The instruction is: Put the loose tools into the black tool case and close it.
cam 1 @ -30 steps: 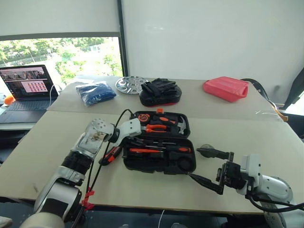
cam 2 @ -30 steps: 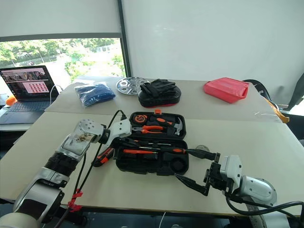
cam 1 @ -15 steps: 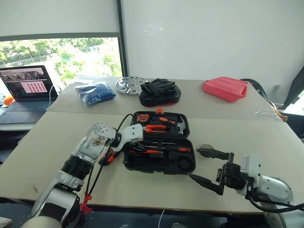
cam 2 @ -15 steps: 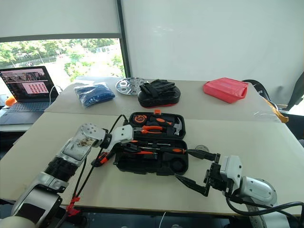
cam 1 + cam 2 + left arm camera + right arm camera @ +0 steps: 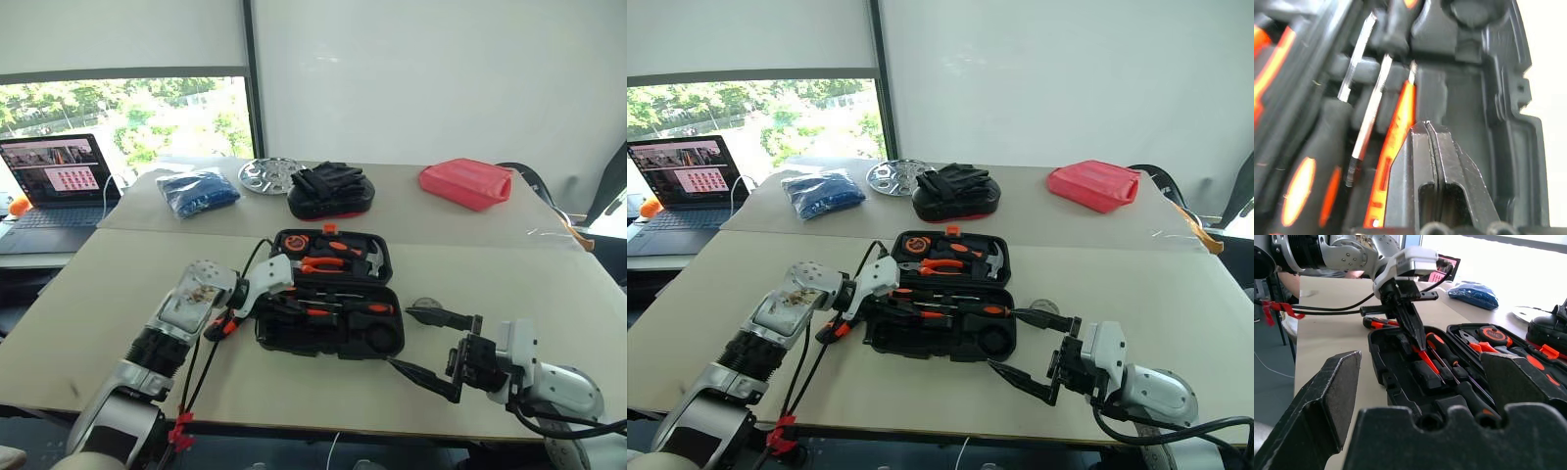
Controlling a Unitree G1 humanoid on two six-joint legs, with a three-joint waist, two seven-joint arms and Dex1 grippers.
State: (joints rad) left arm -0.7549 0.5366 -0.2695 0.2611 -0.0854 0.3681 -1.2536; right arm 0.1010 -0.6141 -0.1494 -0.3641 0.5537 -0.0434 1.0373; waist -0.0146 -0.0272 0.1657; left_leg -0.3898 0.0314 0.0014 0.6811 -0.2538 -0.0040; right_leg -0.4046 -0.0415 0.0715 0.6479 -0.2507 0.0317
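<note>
Left hand [image 5: 884, 300], fingers together, presses one tester pen [image 5: 1396, 142] lying lengthwise, tip pointing away, in the tool case [image 5: 950, 338]; right hand [image 5: 1027, 348] spread wide

Two beige tables stand one behind the other. On the near table [image 5: 88, 294] the black tool case [image 5: 328, 294] lies open near the middle, with its lid part toward the far side. Just beside the left edge of the case an orange-black utility knife [image 5: 227, 319] lies on the table top. At the right of the case there is a small round clear thing [image 5: 424, 305]; I cannot tell what it is.

On the far table [image 5: 411, 206] lie, from left to right, a blue bag [image 5: 198, 190], a round metal plate [image 5: 268, 175], a black oval pouch [image 5: 330, 194] with a red rim, and a red flat container [image 5: 466, 182]. A laptop [image 5: 54, 191] stands open on a lower surface at the far left.
</note>
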